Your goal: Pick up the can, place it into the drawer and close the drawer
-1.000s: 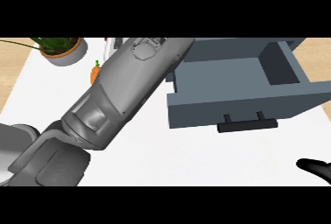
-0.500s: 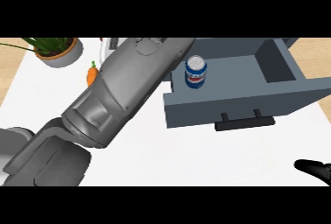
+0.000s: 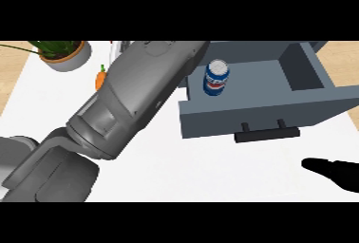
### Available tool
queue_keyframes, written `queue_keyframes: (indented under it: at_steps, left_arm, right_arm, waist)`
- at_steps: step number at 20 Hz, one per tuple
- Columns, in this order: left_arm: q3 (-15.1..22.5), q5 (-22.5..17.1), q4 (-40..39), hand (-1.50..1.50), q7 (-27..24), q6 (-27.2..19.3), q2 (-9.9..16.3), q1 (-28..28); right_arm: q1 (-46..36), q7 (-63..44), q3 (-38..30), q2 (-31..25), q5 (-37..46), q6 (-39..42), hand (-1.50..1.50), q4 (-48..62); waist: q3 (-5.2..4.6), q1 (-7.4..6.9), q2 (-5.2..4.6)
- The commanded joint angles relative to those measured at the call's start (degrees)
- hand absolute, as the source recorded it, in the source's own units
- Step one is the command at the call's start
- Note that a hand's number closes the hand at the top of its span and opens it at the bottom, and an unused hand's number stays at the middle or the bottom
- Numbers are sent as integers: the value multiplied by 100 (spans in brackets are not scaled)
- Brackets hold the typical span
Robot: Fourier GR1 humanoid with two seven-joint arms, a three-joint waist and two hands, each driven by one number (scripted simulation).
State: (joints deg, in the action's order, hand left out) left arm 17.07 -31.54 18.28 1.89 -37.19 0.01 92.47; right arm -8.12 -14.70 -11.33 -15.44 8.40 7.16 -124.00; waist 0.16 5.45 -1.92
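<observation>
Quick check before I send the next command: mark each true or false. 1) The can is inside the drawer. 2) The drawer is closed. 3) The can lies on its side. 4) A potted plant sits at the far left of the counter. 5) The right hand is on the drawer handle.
1) True: the can stands inside the drawer.
2) False: the drawer is pulled open, its inside in full view.
3) False: the can stands upright.
4) True: the potted plant is at the far left, with a carrot beside it.
5) False: the right hand is at the lower right edge, apart from the handle.
</observation>
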Motion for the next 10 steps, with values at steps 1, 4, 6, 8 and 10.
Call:
queue_keyframes:
  at_steps: [1,4,6,8,10]
  left_arm:
    - [-79,-180,-61,-150,-100,-5,-1,103]
    - [-79,-298,-35,-150,-238,-41,-1,111]
    - [-109,-339,-115,-150,-289,-47,-1,108]
    - [-23,-347,-50,-150,-324,-74,-1,90]
    - [-36,-249,-193,-150,-376,32,-1,120]
  right_arm:
    - [-253,361,326,-265,813,29,-150,449]
    - [-415,483,807,-287,1524,-90,-150,659]
    - [-418,847,875,-359,1878,-205,-150,998]
    - [-865,734,1265,-267,2414,-401,-150,1514]
    - [-972,726,1492,-270,2736,-442,-150,1741]
  waist:
    - [0,-87,-12]
    - [-2,-98,-1]
    - [3,-123,-9]
    - [-3,-283,3]
    - [-7,-374,39]
